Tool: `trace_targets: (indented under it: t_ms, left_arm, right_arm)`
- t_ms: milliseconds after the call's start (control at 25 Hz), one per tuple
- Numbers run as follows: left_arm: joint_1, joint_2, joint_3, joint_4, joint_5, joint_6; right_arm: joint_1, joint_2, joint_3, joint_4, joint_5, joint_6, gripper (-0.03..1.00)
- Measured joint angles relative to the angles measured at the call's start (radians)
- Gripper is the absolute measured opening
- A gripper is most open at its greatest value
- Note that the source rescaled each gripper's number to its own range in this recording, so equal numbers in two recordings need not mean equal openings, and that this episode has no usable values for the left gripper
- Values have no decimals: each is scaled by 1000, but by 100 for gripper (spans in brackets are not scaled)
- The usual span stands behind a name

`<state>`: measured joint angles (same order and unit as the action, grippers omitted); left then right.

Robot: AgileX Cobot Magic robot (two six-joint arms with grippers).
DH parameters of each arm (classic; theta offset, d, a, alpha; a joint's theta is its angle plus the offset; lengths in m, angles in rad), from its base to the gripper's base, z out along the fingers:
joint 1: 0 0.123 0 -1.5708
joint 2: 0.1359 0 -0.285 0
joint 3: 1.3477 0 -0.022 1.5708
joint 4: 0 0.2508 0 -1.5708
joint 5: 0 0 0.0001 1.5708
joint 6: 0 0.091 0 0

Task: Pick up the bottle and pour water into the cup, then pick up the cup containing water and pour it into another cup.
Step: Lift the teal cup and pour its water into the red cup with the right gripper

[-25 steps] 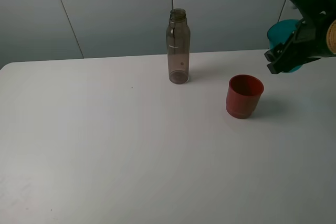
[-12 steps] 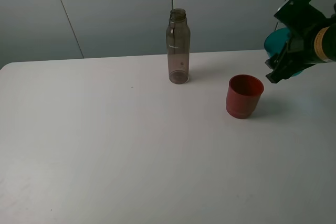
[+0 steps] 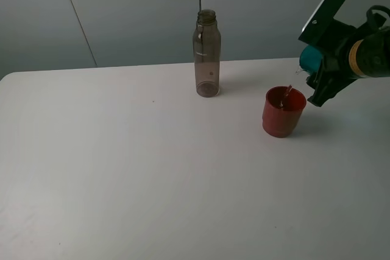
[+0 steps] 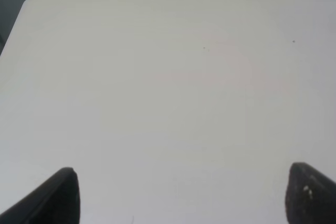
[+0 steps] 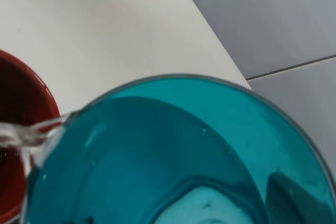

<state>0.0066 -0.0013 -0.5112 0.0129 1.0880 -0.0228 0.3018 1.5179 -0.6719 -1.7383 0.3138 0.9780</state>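
The smoky-grey bottle [image 3: 207, 53] stands upright and uncapped at the back middle of the table. My right gripper [image 3: 318, 68] is shut on the teal cup [image 3: 306, 59] and holds it tipped just above and right of the red-orange cup [image 3: 284, 111]. A thin stream of water [image 3: 286, 92] runs from its rim into the red cup. In the right wrist view the teal cup [image 5: 184, 156] fills the frame, and water [image 5: 21, 140] spills over its lip toward the red cup [image 5: 16, 129]. My left gripper [image 4: 184, 198] is open over bare table and holds nothing.
The white table [image 3: 122, 168] ends at a grey panelled wall [image 3: 122, 10] behind the bottle. The red cup stands near the table's right side. The left arm is out of the exterior high view.
The right gripper has rolled and tipped the teal cup further toward the red cup, moving slightly left. Water now pours out. The bottle and red cup have not moved.
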Motion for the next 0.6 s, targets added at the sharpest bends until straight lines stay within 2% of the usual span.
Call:
trace_targets:
  t_ms: [160,600]
  left_arm:
    - [0,0,0,0,0,0]
    - [0,0,0,0,0,0]
  right_arm:
    - [21,11,0,0,24,-49,10]
    - [26,15,0,4,54,-88,10]
